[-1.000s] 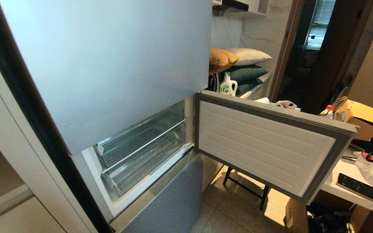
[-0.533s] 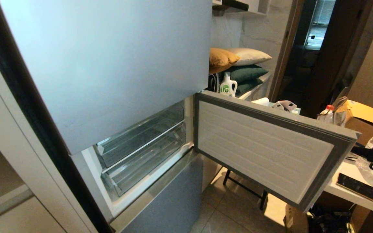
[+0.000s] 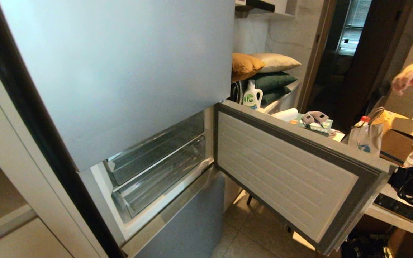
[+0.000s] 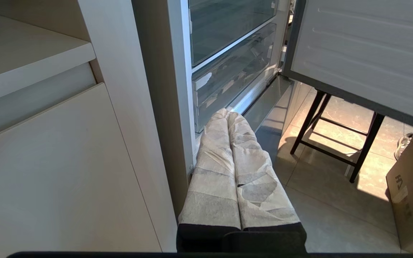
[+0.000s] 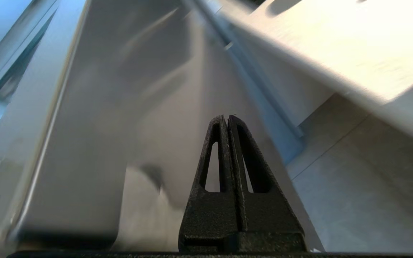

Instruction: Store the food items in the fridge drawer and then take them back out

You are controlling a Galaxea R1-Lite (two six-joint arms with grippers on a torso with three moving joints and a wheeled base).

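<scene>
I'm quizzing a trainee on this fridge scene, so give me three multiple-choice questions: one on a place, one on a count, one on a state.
1. Where do the pillows lie?
A. on the floor
B. behind the open fridge door
C. inside the fridge

2. How many clear drawers show in the open compartment?
A. two
B. four
C. none

3. How do the right gripper jaws stand?
A. wide open
B. shut on a pepper
C. shut, holding nothing

Answers:
1 B, they are stacked on a counter beyond the door.
2 A, one sits above the other.
3 C, the right wrist view shows them pressed together, empty.
</scene>
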